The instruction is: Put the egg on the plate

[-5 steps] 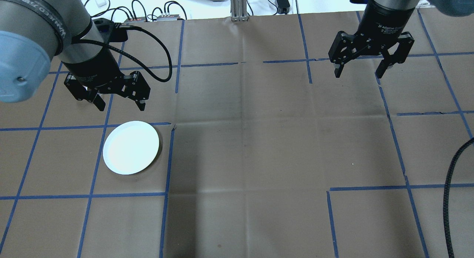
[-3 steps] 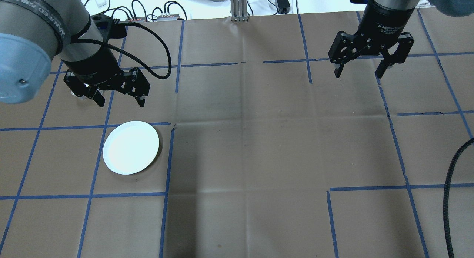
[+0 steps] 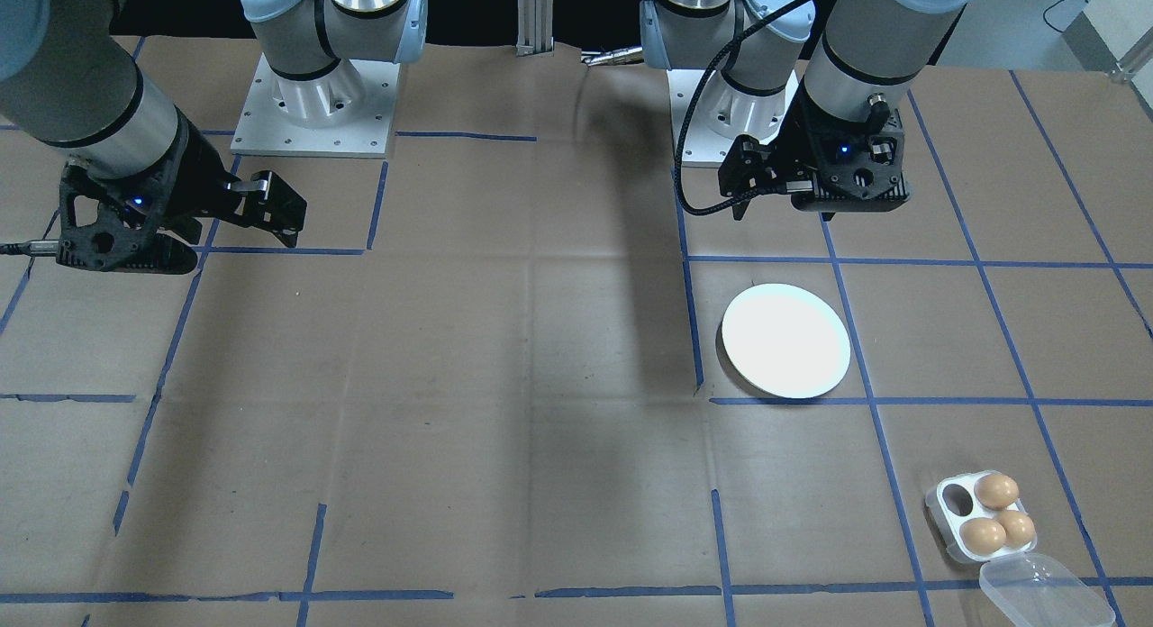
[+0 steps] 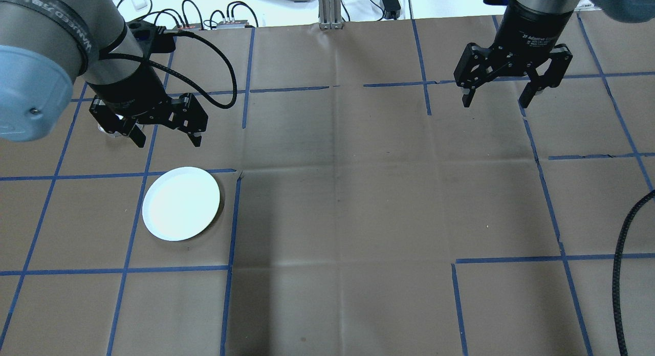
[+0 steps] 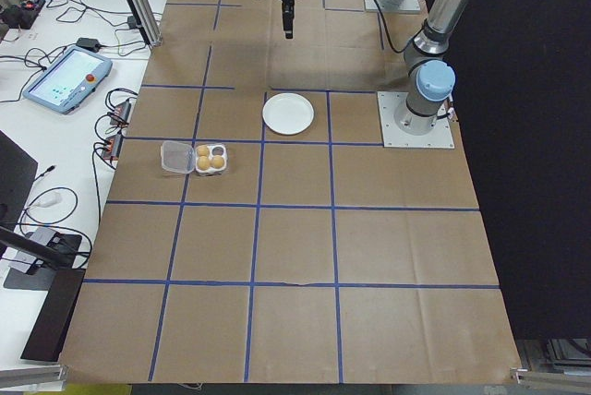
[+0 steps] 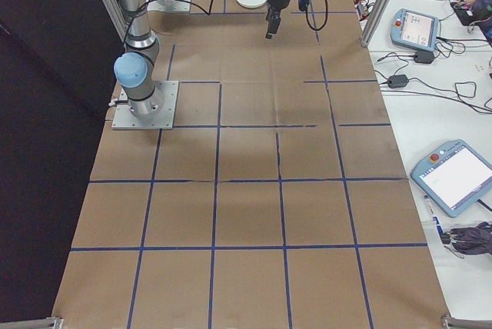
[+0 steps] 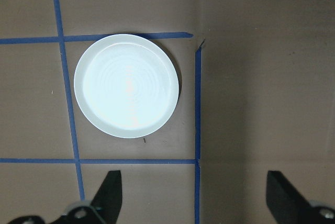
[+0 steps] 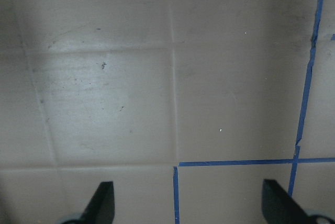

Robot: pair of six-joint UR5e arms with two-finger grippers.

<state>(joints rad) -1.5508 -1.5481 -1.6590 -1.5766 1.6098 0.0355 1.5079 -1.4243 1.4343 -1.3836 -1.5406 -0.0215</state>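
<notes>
The round glossy white plate [image 4: 181,203] lies bare; both the left gripper [image 4: 165,136] and right gripper [image 4: 495,97] hover, fingers apart.

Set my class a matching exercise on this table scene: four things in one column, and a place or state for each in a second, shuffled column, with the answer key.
Column A
1. plate
2. egg tray
3. left gripper
4. right gripper

Column B
a. holds three brown eggs, one hole free
b. open and empty, above bare paper far from the plate
c. white, round, nothing on it
d. open and empty, just beyond the plate

Pairs: 1-c, 2-a, 3-d, 4-b
</notes>
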